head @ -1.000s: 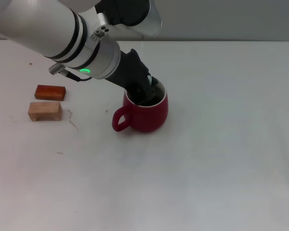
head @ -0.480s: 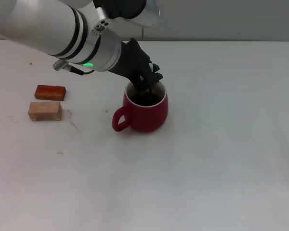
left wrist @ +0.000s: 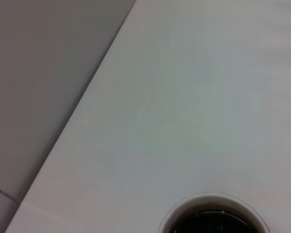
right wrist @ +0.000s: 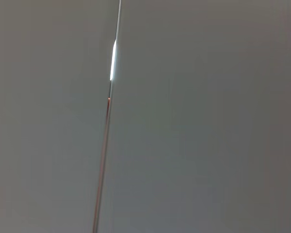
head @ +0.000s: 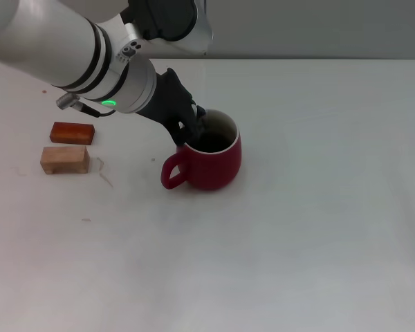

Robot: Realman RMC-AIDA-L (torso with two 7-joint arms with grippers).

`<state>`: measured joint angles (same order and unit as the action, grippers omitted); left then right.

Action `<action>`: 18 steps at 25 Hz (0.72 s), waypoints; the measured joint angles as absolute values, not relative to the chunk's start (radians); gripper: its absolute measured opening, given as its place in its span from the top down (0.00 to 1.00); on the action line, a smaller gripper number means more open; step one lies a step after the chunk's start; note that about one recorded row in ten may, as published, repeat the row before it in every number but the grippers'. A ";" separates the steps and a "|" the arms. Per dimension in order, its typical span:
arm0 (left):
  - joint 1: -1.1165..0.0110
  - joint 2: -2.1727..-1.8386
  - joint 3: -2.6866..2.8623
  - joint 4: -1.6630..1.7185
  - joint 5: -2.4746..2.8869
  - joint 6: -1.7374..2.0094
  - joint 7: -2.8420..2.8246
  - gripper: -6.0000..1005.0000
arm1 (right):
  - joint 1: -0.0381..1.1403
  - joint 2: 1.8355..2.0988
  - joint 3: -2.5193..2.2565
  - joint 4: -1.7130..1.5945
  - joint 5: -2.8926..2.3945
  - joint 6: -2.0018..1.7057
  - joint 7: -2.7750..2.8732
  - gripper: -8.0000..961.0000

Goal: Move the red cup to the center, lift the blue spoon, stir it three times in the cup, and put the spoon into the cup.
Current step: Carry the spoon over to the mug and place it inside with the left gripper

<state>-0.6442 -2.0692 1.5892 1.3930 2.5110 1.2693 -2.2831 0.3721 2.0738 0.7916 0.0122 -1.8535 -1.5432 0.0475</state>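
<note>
The red cup (head: 209, 155) stands upright on the white tabletop (head: 318, 207), a little toward ten o'clock from the middle of the head view. Its loop handle points to about eight o'clock, toward the near left, and its white-rimmed mouth faces straight up, showing a dark inside. In the left wrist view only the far part of the cup's white rim (left wrist: 211, 198) and its dark hollow show at the edge of the picture, with bare tabletop beyond.

The left gripper (head: 194, 128) reaches in from about ten o'clock on its white arm, whose green light glows near the wrist. The dark gripper body slants down to the cup's rim on the ten o'clock side, its tip at or just inside the mouth. The jaws are nearly closed, though hard to make out: they are dark against the cup's dark inside, and the wrist view does not show them.

The blue spoon cannot be made out in any view; nothing pale blue shows at the jaws or above the rim, so its long axis cannot be told.

Well apart at nine o'clock from the cup lie two small blocks side by side: a reddish-brown wooden block (head: 72, 133) farther off and a pale wooden block (head: 65, 159) nearer.

The right wrist view shows a grey surface with a thin, partly bright line running down it and a bit of blue at the top right corner.
</note>
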 joint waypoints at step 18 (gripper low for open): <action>-0.640 -2.072 1.592 1.411 2.468 1.283 -2.284 0.77 | 0.374 2.072 0.790 0.012 -1.856 -1.543 0.048 0.40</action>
